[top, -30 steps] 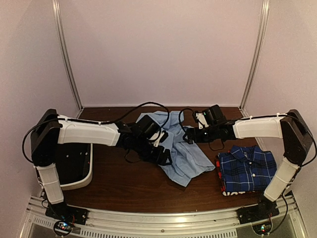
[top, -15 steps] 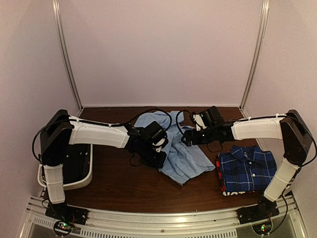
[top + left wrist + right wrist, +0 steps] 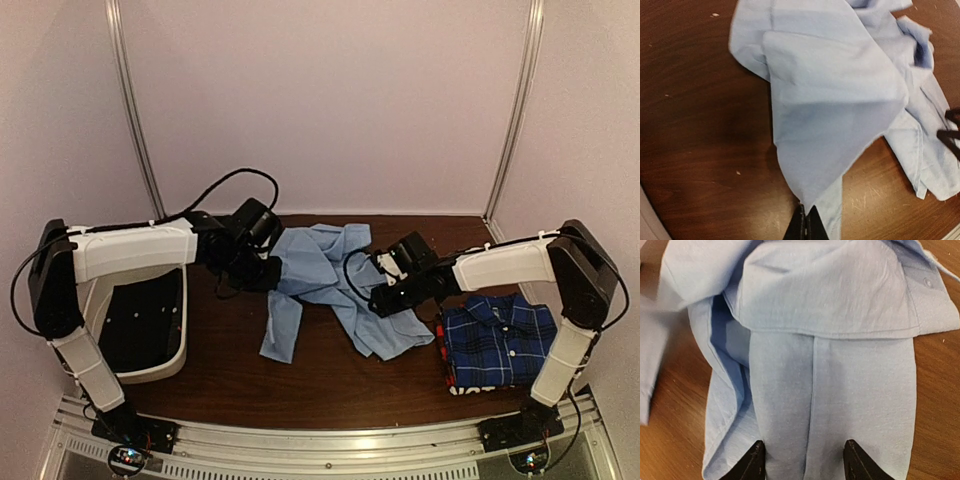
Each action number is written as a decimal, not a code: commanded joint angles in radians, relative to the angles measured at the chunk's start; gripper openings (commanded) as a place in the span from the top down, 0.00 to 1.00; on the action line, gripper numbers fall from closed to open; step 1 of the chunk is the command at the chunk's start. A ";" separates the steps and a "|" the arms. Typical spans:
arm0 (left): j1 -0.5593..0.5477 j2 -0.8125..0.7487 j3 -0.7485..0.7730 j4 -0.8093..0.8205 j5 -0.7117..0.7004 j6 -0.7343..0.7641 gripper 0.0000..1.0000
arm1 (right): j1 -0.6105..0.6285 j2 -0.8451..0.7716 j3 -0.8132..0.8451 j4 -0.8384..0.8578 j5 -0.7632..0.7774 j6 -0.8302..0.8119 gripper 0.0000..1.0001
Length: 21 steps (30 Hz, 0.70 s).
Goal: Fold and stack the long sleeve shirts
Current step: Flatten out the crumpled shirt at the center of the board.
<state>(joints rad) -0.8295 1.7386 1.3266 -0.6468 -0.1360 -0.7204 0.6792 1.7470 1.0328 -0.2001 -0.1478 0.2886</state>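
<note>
A plain light blue shirt [image 3: 322, 262] lies rumpled mid-table, one flap trailing toward the near edge. My left gripper [image 3: 270, 272] is at the shirt's left edge and is shut on a pointed corner of the cloth [image 3: 812, 197]; its tips [image 3: 806, 222] meet there. My right gripper [image 3: 386, 300] rests on the shirt's right side. Its jaws stand apart [image 3: 805, 460] astride a long band of the blue cloth [image 3: 832, 400]. At the right, the folded blue-and-navy plaid shirt [image 3: 500, 340] sits on a red and black one [image 3: 442, 362].
A white bin with black lining [image 3: 172, 366] stands at the left near the left arm's base. Bare brown tabletop [image 3: 330, 385] runs along the near edge. Metal uprights and pale walls close in the back and sides.
My left gripper has shut on the shirt's corner and pulled back to the left, drawing the cloth out. The right gripper has dropped onto the shirt and its jaws have narrowed.
</note>
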 commanded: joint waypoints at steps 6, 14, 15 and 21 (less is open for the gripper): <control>0.278 -0.053 0.062 0.002 -0.039 0.137 1.00 | 0.063 0.073 -0.020 -0.088 0.047 -0.032 0.72; 0.537 0.164 0.402 -0.005 0.022 0.266 1.00 | 0.169 0.038 -0.030 -0.114 -0.062 0.035 0.84; 0.559 0.205 0.462 -0.017 0.032 0.274 1.00 | 0.191 0.033 -0.022 -0.113 -0.072 0.048 0.84; 0.636 0.445 0.775 -0.102 0.057 0.311 1.00 | 0.247 0.014 0.014 -0.063 -0.106 0.139 0.78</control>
<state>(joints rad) -0.2184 2.0697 1.9572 -0.6861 -0.1120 -0.4641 0.9108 1.8053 1.0233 -0.2771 -0.2092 0.3504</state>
